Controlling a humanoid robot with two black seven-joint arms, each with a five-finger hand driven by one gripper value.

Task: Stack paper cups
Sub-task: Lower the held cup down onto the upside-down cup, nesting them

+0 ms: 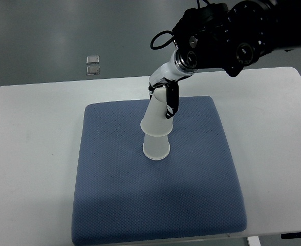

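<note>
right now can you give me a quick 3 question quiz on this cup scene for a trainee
1. True or false: the upper paper cup sits straight and level on the lower paper cup.
2. Which surface do the cups stand on? A) bare white table B) blue mat C) a tray
3. Fill in: the robot hand on the upper cup belongs to the arm entering from the picture's ____ side.

Key
1. False: it is upside down and tilted, leaning toward the robot hand.
2. B: the blue mat, which lies on the white table.
3. Right.
</note>
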